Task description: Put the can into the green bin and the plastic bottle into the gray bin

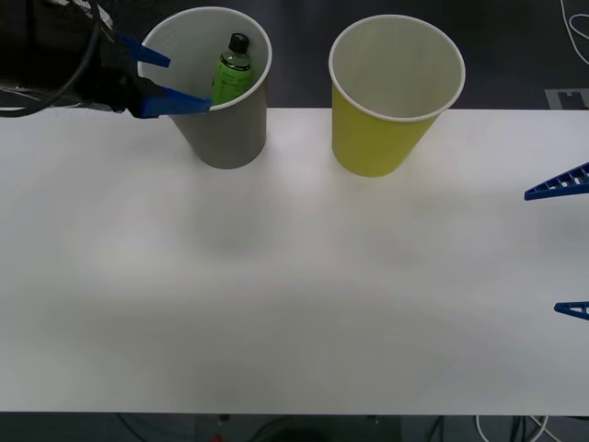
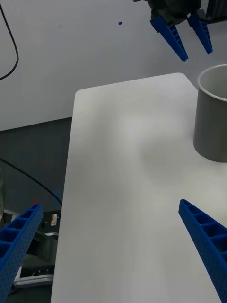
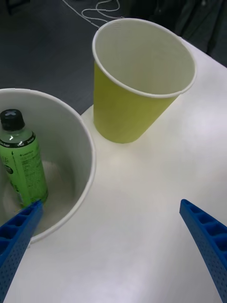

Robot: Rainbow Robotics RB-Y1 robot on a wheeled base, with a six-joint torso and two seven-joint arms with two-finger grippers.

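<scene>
Translucent plastic bottle (image 1: 233, 69), matt table (image 1: 294, 304)

the plastic bottle (image 1: 233, 66) stands inside the gray bin (image 1: 225, 133); its lower half is hidden behind the bin wall. the bottle's label print is too small to read. the right gripper (image 1: 560, 247) is cut off at the front view's right edge, fingertips alone visible. the green bin (image 1: 386, 138) floor cannot be seen.
</scene>
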